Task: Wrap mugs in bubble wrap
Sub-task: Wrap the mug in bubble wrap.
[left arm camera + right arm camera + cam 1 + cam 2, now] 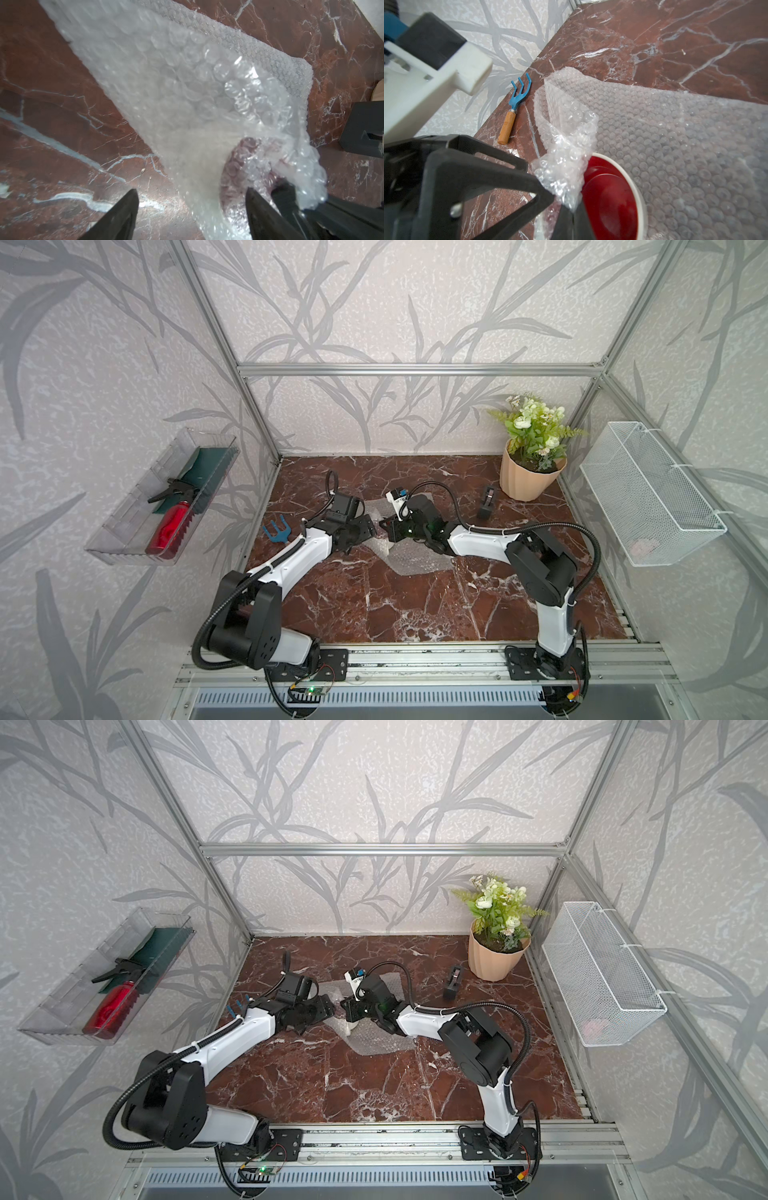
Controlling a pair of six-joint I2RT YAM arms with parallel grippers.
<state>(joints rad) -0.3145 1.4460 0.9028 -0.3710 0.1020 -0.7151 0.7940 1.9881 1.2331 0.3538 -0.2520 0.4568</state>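
1. In both top views the left gripper (368,531) and right gripper (386,532) meet mid-frame above the bubble wrap (415,562); what sits beneath is hard to see.
2. Left wrist view: jaws wide, gripping nothing.
3. Right wrist view: jaws pinch a wrap corner over the mug (612,199), lower centre; a hard tug might tip it.

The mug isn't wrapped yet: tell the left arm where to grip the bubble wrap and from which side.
Grip the raised fold of the bubble wrap beside the mug. The right gripper pinches a corner over the rim, so that fold stands off the table, both faces free. The open left gripper should probably approach from the rake side, fingers straddling its edge.
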